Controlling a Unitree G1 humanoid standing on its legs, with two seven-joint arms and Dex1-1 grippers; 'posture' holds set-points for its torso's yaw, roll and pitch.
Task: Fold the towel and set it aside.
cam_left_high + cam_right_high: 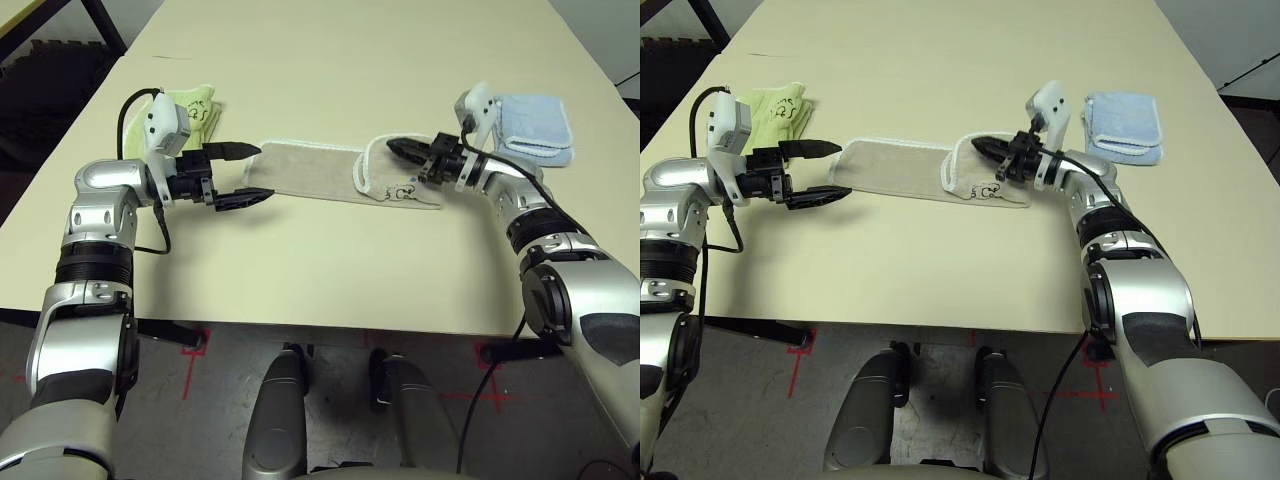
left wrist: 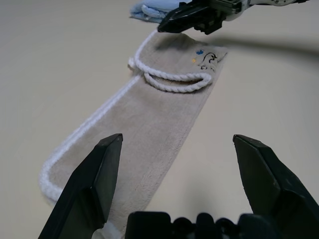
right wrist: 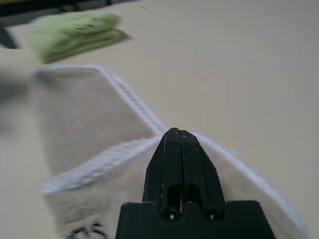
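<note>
The beige towel (image 1: 310, 170) lies as a long strip across the table, white edging along its sides. Its right end is folded back over itself, with a small printed label (image 1: 402, 192) showing. My left gripper (image 1: 262, 172) is open at the strip's left end, one finger on each side of the end, and the cloth (image 2: 149, 119) stretches away between the fingers (image 2: 94, 174). My right gripper (image 1: 392, 145) is shut with nothing in it and points along the strip, just above the folded end (image 3: 84, 119). In the left wrist view, the right gripper (image 2: 162, 27) hovers over the strip's far end.
A folded lime-green towel (image 1: 195, 105) lies behind my left gripper at the table's left edge. Behind my right wrist sits a folded light blue towel (image 1: 535, 125). The table's front edge (image 1: 330, 325) runs just ahead of my body.
</note>
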